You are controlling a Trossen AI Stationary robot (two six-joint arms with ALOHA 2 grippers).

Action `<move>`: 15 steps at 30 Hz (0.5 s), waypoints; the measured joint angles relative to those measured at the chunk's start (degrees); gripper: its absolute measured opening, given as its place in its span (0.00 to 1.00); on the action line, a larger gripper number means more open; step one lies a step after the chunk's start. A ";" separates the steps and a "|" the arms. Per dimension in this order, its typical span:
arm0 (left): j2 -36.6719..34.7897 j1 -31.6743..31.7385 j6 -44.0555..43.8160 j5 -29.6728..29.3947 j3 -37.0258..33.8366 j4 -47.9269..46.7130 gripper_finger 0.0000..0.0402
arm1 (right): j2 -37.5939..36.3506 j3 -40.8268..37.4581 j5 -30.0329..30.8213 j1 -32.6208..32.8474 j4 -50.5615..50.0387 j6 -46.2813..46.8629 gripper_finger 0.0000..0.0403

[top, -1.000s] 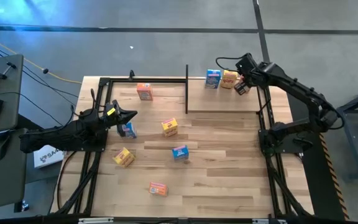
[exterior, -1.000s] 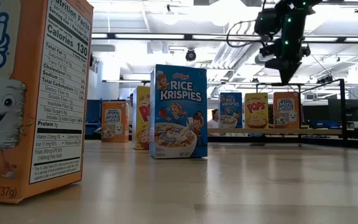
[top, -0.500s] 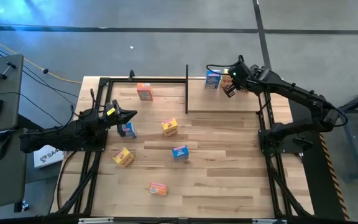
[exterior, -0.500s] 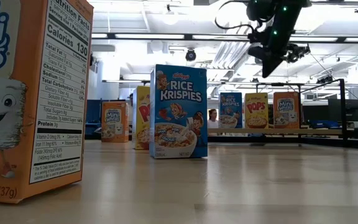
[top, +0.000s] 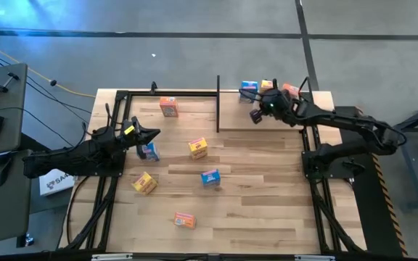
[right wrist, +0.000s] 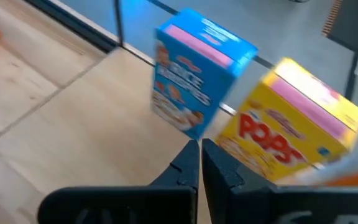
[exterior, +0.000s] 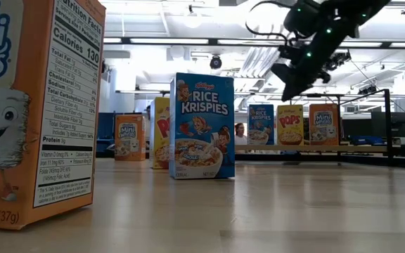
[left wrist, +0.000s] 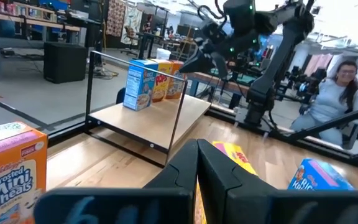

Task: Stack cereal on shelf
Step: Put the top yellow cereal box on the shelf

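Three cereal boxes stand in a row at the back of the shelf (top: 238, 123): blue (top: 249, 88), yellow (top: 267, 85) and orange (top: 290, 90); the low view shows them upright on the board (exterior: 294, 148). Several more boxes stand on the table, among them a blue one (top: 149, 151), a yellow one (top: 198, 148) and an orange one (top: 168, 106). My right gripper (top: 254, 117) hovers shut over the shelf's left part, in front of the blue box (right wrist: 191, 74) and the yellow one (right wrist: 291, 124). My left gripper (top: 155, 133) waits shut at the table's left, above the blue box.
The shelf's black posts and rail (top: 218, 101) frame the board. Other boxes on the table: blue (top: 210, 177), yellow (top: 144, 183), orange (top: 185, 220); that orange box fills the low view's left (exterior: 34, 105). A person (left wrist: 340, 93) sits beyond the table.
My right gripper has drawn back from the row on the shelf, moving toward the table's left and near edge and tipping to a flatter slant. The orange box at the row's right end, hidden under the arm before, now shows.
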 joint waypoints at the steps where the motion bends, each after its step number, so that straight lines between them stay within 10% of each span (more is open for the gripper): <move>1: 0.00 0.00 -0.04 0.00 0.00 0.08 0.00 | -0.96 -0.81 0.53 0.00 0.01 0.51 0.00; 15: 4.54 0.01 -3.03 -0.39 0.03 4.80 0.00 | -11.46 -20.77 -12.31 5.24 32.57 -0.62 0.00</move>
